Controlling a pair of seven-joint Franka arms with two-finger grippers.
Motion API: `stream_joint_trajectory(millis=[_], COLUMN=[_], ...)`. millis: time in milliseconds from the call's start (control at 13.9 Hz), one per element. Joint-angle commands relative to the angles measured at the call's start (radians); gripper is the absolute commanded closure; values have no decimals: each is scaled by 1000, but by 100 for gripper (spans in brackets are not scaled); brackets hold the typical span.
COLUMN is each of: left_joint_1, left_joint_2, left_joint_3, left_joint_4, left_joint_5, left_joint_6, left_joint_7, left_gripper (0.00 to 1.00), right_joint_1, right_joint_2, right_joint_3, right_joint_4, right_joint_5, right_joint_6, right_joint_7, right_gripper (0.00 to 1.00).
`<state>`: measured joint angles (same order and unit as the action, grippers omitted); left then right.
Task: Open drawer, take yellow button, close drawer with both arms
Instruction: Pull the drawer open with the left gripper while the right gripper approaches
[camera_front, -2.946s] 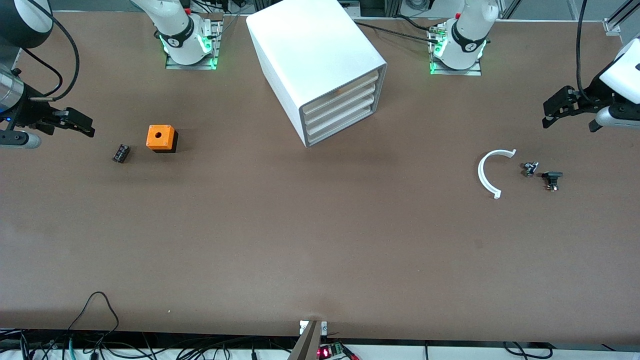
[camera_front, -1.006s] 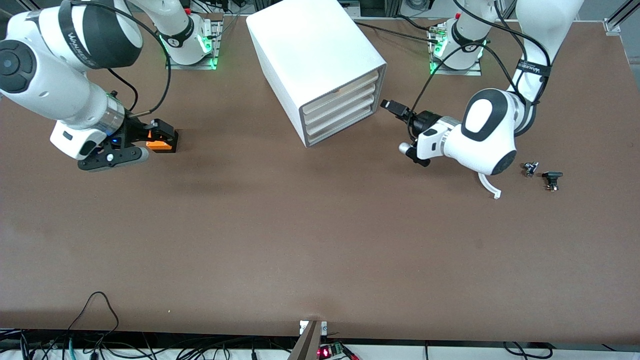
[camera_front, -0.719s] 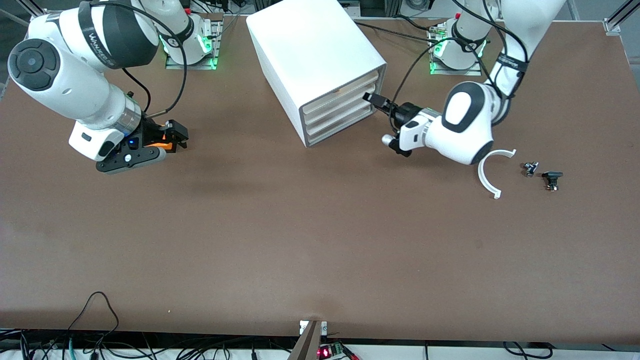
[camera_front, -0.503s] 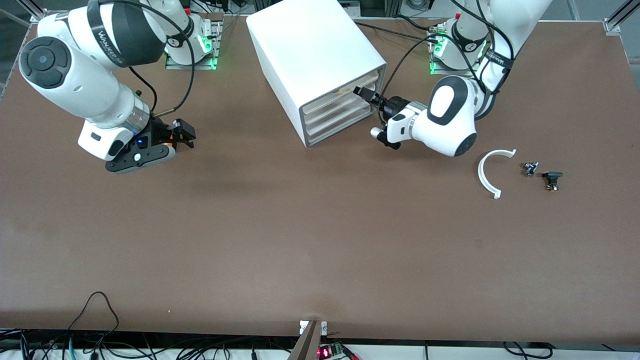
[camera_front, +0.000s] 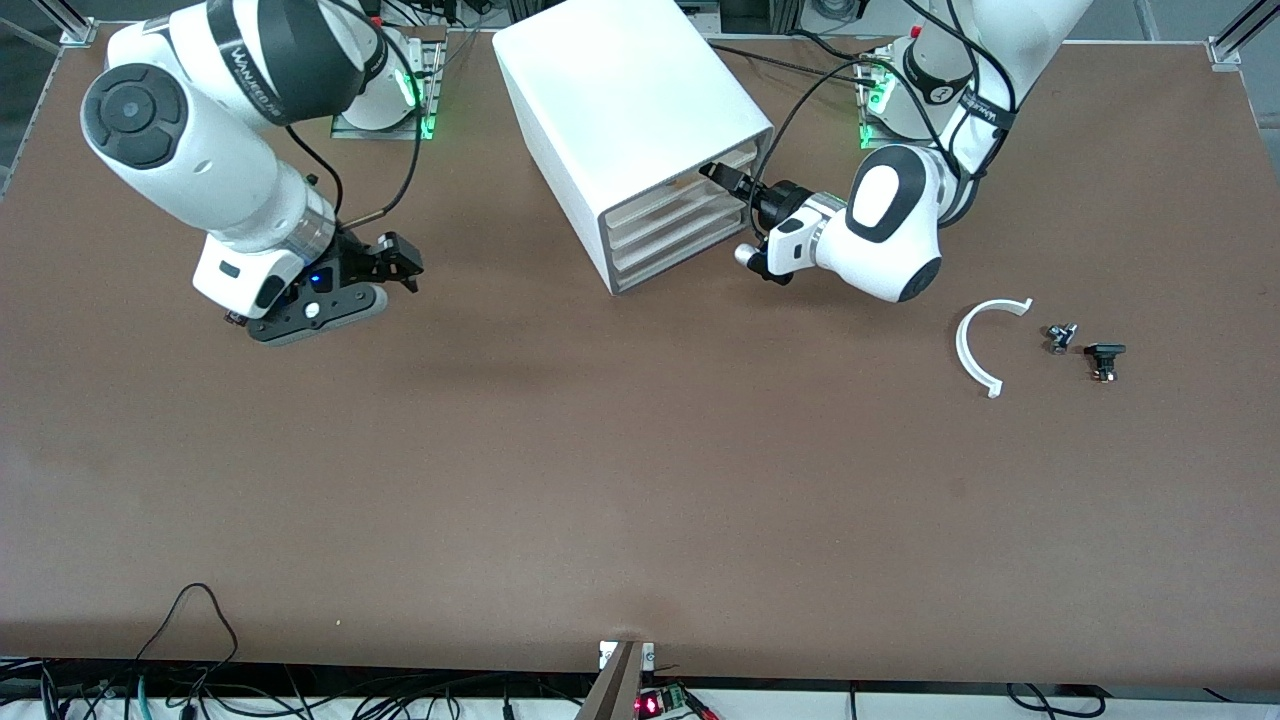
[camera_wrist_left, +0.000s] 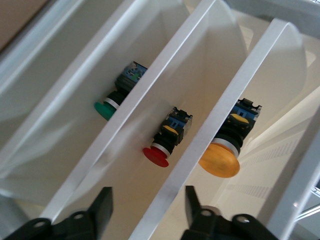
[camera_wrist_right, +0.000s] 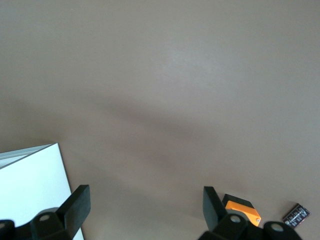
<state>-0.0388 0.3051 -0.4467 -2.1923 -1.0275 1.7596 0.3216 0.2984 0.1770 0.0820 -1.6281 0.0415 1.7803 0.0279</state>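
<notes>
The white cabinet (camera_front: 620, 100) stands at the table's back middle, all its drawers pushed in. My left gripper (camera_front: 716, 176) is open at the front of the uppermost drawer (camera_front: 690, 172). In the left wrist view its fingers (camera_wrist_left: 104, 205) stand either side of a white drawer front edge (camera_wrist_left: 200, 145), gripper (camera_wrist_left: 148, 209) not closed on it. The orange-capped button (camera_wrist_left: 220, 159) lies in the drawer beside that edge. My right gripper (camera_front: 403, 266) is open and empty high over the table toward the right arm's end; it also shows in the right wrist view (camera_wrist_right: 145, 205).
Green (camera_wrist_left: 105, 109) and red (camera_wrist_left: 156, 155) buttons lie in the lower drawers. An orange cube (camera_wrist_right: 242, 210) and a black part (camera_wrist_right: 296, 215) sit under the right hand. A white curved piece (camera_front: 972, 345) and two small black parts (camera_front: 1060, 337) (camera_front: 1103, 358) lie toward the left arm's end.
Both arms have swung in from the table's ends. The left gripper has moved up to the top drawer's front. The right gripper has passed over the orange cube toward the cabinet. The drawers stay shut.
</notes>
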Motion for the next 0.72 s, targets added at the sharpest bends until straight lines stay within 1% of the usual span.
stream_joint_trajectory(millis=[0,72,144,287,359,431,575,647], left_joint_1=[5,7,19,46,59,72,77,82], left_joint_2=[-37,-35,-37,-53,-60,-58,-54,-54], left_joint_3=[-20,-18,-12,37,52,89,137,141], left_joint_4=[-50,-50,-49,-35,-11,20,40,48], left_joint_5=[-36,-28,-22,-22,-22,-20,-2,23], left_joint_6=[52,66,81,160,184,185,204,234], left_joint_7=[14,14,13,21,19,17,42,69], left_gripper=[82,100,100,100,100,100,100,55], right_joint_1=[50,56,56,57,58,59,59,61], right_joint_2=[33,54,87,139,153,165,196,219], right_joint_3=[18,48,88,143,172,195,243,257], right_joint_4=[79,105,146,223,232,234,255,270], right_joint_5=[15,17,17,6,5,3,0,-8], right_joint_6=[-24,-18,-13,-15,-13,-12,23,42], right_joint_7=[-6,-19,-20,-34,-49,-57,-77,-124], right_gripper=[0,0,0,0,0,0,0,0])
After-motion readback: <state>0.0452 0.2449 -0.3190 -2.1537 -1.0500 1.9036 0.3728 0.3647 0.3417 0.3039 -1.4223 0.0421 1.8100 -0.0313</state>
